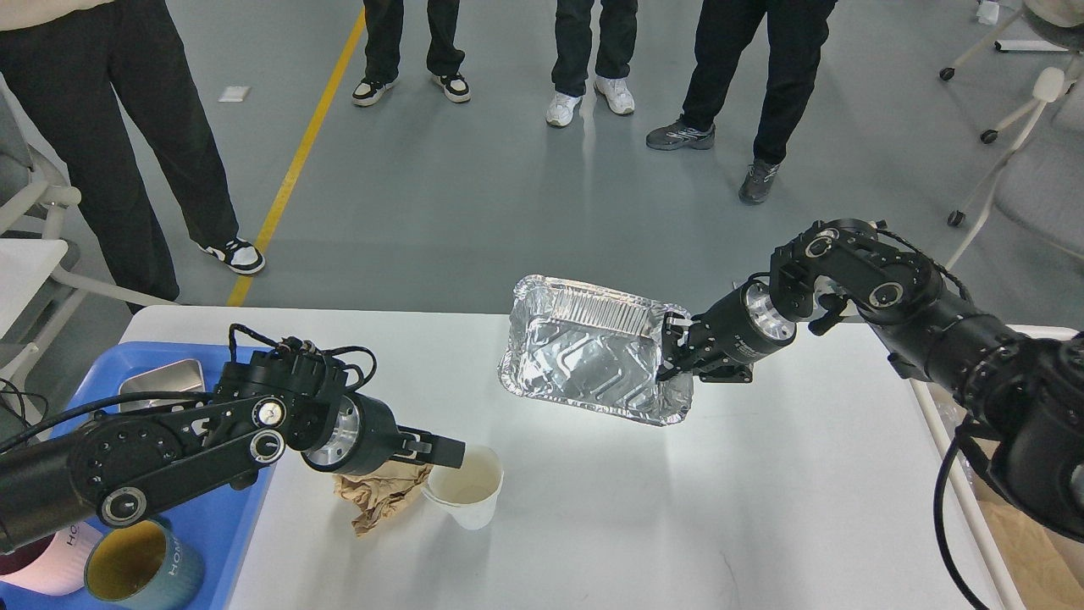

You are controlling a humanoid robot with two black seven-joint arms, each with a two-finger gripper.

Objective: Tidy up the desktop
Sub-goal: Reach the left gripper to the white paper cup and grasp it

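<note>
Right gripper [669, 352] clamps foil tray [593, 347], raised above table [762, 508]. Left gripper [440, 449] hovers open at paper cup [468, 487] rim; crumpled paper [381, 496] beside cup remains. Tidying midway.

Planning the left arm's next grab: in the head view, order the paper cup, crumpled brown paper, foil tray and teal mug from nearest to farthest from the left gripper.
From the left gripper:
1. Paper cup, at its fingertips.
2. Crumpled brown paper, just under the gripper; nearly as close.
3. Foil tray, up right, held by the right gripper.
4. Teal mug, far left on the blue tray.
</note>
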